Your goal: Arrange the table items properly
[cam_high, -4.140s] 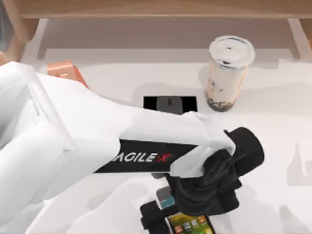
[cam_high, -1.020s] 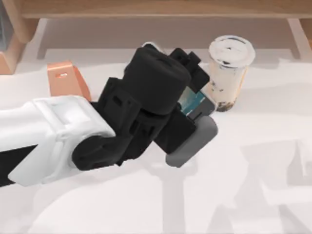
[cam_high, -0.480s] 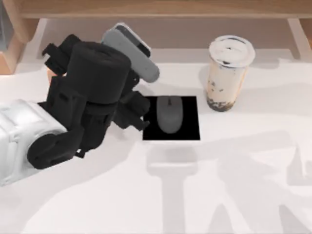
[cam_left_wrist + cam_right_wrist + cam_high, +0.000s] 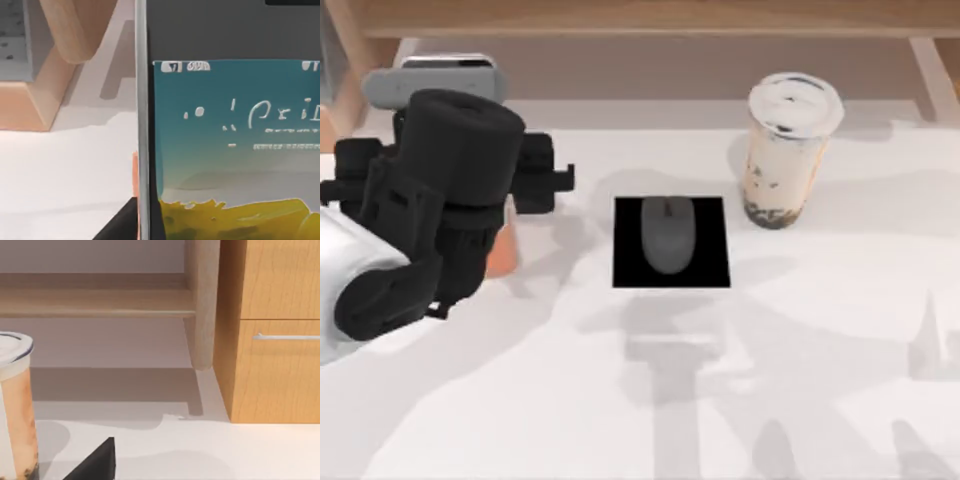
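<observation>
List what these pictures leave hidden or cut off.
- Top view: the left gripper covers most of the phone and the orange stand; its grip cannot be judged.
- Left wrist view: the phone runs past the frame's edges.
- Right wrist view: the cup is cut by the edge.
</observation>
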`<action>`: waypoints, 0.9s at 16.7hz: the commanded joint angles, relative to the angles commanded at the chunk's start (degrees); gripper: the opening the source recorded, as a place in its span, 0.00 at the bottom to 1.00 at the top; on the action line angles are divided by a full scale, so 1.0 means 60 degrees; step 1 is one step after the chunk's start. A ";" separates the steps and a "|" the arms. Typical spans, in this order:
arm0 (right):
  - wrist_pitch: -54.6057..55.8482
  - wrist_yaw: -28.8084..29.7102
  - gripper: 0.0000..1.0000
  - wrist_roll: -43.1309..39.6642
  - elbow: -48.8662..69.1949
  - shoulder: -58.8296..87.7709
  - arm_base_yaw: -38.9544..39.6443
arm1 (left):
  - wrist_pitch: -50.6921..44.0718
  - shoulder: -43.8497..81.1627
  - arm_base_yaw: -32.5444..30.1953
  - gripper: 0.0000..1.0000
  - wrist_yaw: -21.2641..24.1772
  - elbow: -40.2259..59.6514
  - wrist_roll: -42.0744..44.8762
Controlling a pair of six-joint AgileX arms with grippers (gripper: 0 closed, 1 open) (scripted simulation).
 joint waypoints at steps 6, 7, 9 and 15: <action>0.0000 0.0000 1.00 0.0000 0.0000 0.0000 0.0000 | -0.0076 -0.0077 0.0272 0.00 -0.0100 -0.0126 -0.1160; 0.0000 0.0000 1.00 0.0000 0.0000 0.0000 0.0000 | -0.0076 -0.0077 0.0272 0.00 -0.0100 -0.0126 -0.1160; 0.0000 0.0000 1.00 0.0000 0.0000 0.0000 0.0000 | -0.0076 -0.0077 0.0272 0.00 -0.0100 -0.0126 -0.1160; 0.0000 0.0000 1.00 0.0000 0.0000 0.0000 0.0000 | 0.0860 0.0207 -0.0153 0.00 0.0327 0.0147 -0.0632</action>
